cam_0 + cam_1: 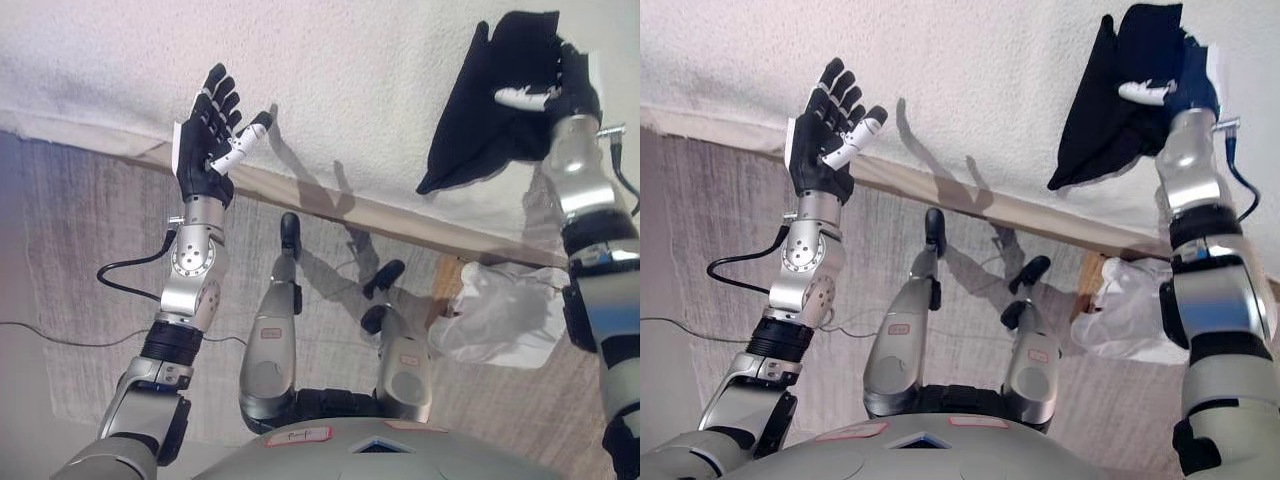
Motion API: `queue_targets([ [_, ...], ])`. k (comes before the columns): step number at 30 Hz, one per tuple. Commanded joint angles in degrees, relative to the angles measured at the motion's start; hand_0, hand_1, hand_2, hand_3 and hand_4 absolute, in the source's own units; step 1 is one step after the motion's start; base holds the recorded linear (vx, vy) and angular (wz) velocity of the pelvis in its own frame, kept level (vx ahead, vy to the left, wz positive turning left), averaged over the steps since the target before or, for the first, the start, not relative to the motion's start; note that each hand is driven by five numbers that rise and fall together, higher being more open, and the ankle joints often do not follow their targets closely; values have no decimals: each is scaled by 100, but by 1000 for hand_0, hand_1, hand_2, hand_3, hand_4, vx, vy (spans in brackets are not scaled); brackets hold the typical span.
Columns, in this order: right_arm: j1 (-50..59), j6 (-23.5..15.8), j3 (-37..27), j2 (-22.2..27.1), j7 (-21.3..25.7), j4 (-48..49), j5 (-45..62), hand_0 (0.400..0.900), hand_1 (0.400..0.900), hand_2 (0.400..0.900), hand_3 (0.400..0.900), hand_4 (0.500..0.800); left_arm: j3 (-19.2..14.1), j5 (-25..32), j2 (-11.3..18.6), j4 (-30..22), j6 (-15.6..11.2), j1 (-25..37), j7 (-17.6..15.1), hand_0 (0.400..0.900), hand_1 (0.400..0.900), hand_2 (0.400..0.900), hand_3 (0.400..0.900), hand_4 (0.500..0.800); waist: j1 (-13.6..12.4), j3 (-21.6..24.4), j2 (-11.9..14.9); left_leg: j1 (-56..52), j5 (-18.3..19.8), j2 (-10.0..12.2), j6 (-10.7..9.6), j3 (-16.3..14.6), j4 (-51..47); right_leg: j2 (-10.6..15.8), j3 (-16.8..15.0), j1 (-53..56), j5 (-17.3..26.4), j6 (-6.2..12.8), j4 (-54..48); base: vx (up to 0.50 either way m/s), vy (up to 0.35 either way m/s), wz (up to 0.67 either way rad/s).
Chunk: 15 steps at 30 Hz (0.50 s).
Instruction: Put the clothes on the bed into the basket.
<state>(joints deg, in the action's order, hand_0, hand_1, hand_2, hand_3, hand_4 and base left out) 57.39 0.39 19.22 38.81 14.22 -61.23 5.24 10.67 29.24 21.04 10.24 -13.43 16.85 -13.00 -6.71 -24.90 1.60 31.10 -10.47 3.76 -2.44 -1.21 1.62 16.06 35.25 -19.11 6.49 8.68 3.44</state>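
Right hand (565, 95) is open above a black garment (490, 100), thumb over the cloth, which lies on the white bed (380, 90). Left hand (212, 135) is raised above the bed edge, fingers spread and holding nothing. A basket lined with a white plastic bag stands on the floor (90, 230) beside the bed.
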Motion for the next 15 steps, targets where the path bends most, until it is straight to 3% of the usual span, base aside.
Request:
queue_targets([
  [1, 1192, -413, 570, 781, 19, -275, 358, 900, 900, 900, 900, 800, 94, 153, 223, -664, -561, 265, -22, 900, 900, 900, 900, 800, -203, -155, 155, -281, 1089, 272, -225, -307, 562, 180, -151, -257, 47, 129, 470, -15, -15, 14],
  [4, 1576, -407, 862, 797, -162, -649, 558, 900, 900, 900, 900, 800, 129, 168, 266, -634, -560, 348, -14, 900, 900, 900, 900, 800, -244, -214, 182, -250, 1063, 272, -231, -279, 558, 154, -120, -276, 44, 125, 467, -5, -13, 11],
  [6, 1708, -389, 988, 773, -268, -712, 679, 400, 400, 400, 400, 500, 109, 186, 276, -632, -531, 391, -10, 900, 900, 900, 900, 800, -247, -240, 208, -277, 1045, 276, -235, -267, 543, 134, -111, -249, 45, 124, 458, -1, -8, 6],
  [15, 1651, -450, 967, 591, -266, -591, 857, 400, 400, 400, 400, 500, 10, 238, 254, -643, -510, 323, -28, 900, 900, 900, 900, 800, -204, -175, 262, -528, 1002, 269, -240, -251, 395, 99, -77, -15, 59, 118, 321, 1, -2, 4],
])
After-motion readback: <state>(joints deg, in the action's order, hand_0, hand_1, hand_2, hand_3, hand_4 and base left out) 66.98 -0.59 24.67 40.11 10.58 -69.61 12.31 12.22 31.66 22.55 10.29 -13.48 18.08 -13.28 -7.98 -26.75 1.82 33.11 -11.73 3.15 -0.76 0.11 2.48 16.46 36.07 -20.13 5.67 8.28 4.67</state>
